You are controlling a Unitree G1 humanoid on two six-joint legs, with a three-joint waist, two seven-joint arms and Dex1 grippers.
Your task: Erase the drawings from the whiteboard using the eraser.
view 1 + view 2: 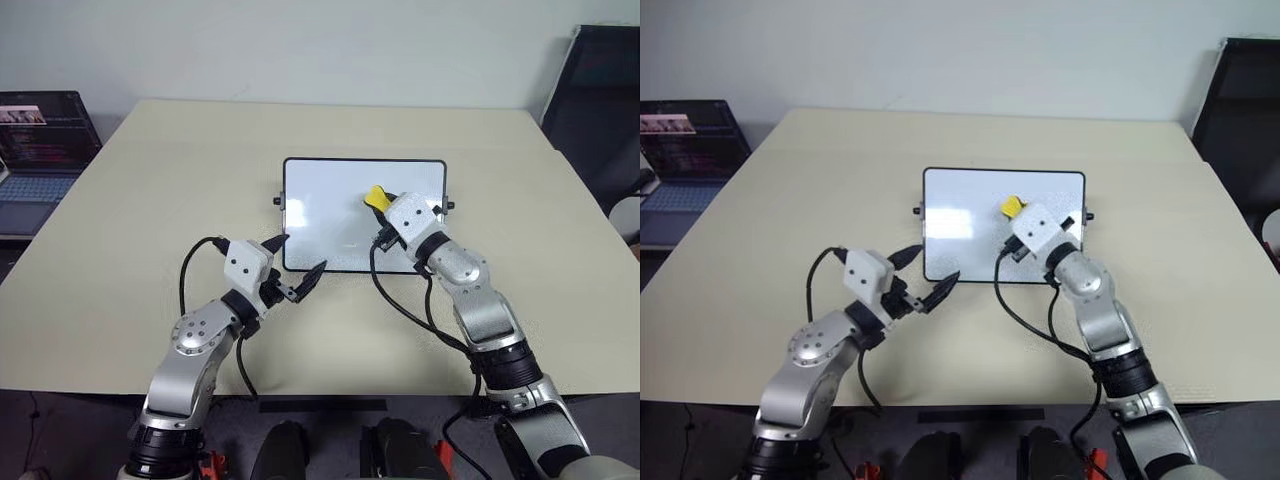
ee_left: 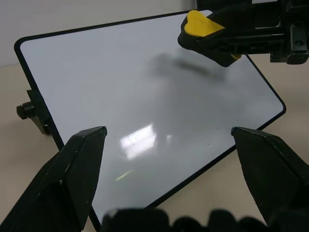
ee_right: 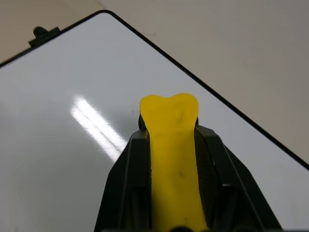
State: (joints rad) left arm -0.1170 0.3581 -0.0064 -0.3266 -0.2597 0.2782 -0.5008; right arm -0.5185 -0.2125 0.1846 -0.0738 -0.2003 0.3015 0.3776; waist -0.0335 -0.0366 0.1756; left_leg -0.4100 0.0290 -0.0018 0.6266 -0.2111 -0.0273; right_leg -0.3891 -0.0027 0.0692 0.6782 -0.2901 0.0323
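My right gripper (image 3: 169,159) is clamped tight on the eraser (image 3: 170,140), yellow end poking out past the fingertips, held just above the whiteboard (image 1: 320,205), over its right half. Board lies flat mid-table (image 1: 150,200), black frame, knobs on both short sides. My left gripper (image 1: 297,265) hangs with jaws spread wide and empty, at the board's near left corner. I can't make out any red drawings on the white surface, just glare and a faint grey smudge near the eraser's shadow. Judging by that, the wiping looks mostly done. To finish well: lower the eraser flat, dark side down, press lightly, sweep across the smudged patch, keep strokes inside the frame so the board doesn't skid; the left could steady the corner.
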